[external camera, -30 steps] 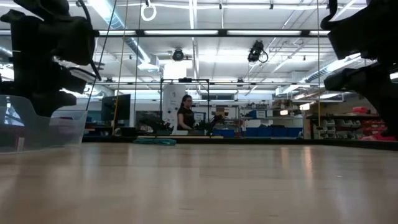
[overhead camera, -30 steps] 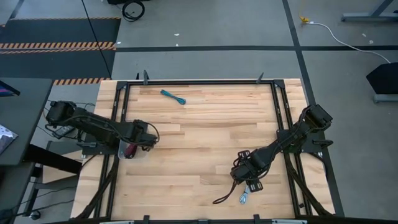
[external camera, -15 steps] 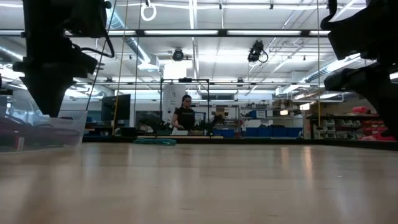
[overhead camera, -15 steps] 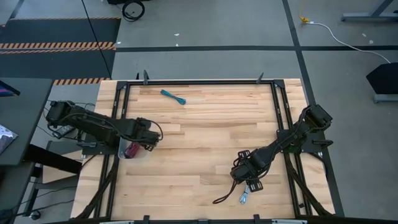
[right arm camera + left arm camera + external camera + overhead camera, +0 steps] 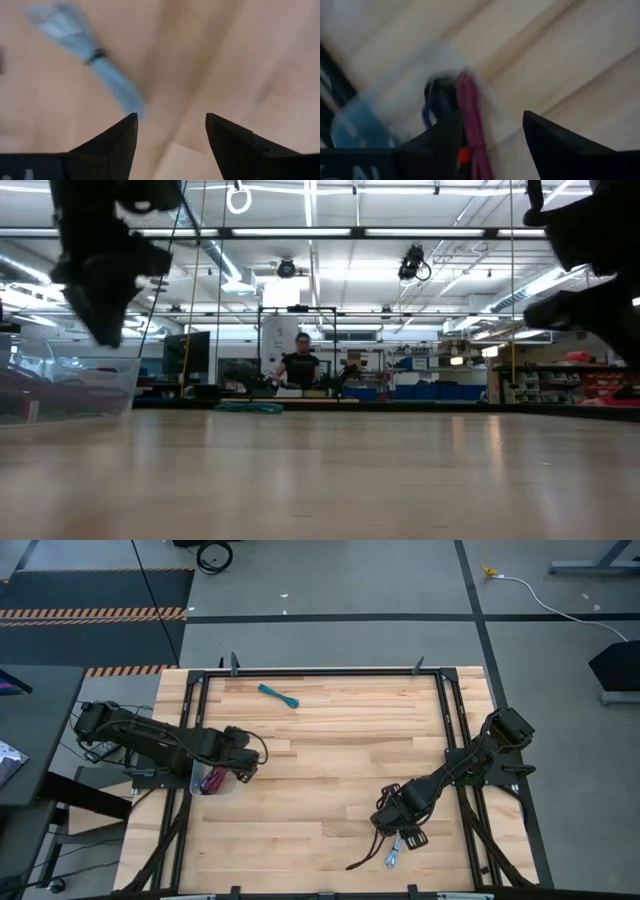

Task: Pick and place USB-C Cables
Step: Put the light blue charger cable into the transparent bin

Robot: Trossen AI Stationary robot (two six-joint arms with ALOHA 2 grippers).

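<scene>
The left pincer [image 5: 243,762] hangs over the left side of the table [image 5: 330,800], just beside the clear tub [image 5: 205,783] at the table's left edge. Its fingers [image 5: 555,150] stand apart with nothing between them. In the left wrist view the maroon cable [image 5: 472,125] lies inside the tub [image 5: 375,115] next to a dark bundle with a blue loop [image 5: 432,102], which is blurred; a spot of red shows by the near finger. From above, a maroon and dark-red mass [image 5: 212,781] shows in the tub.

The right pincer [image 5: 396,823] sits low over the table's near right part. Its fingers [image 5: 112,145] are apart and empty. Just beyond them in the right wrist view lies the pale blue-grey cable [image 5: 92,67], bound at its middle with a dark tie, flat on the wood. From above, this cable [image 5: 393,857] lies just near-side of the right pincer, beside the dark cable loop that sticks out from the right arm's wrist.

The teal cable [image 5: 279,695] lies alone near the table's far edge, well apart from both arms. In the low view it shows as a thin strip [image 5: 250,407] at the far edge, with a person [image 5: 297,367] in the room behind
</scene>
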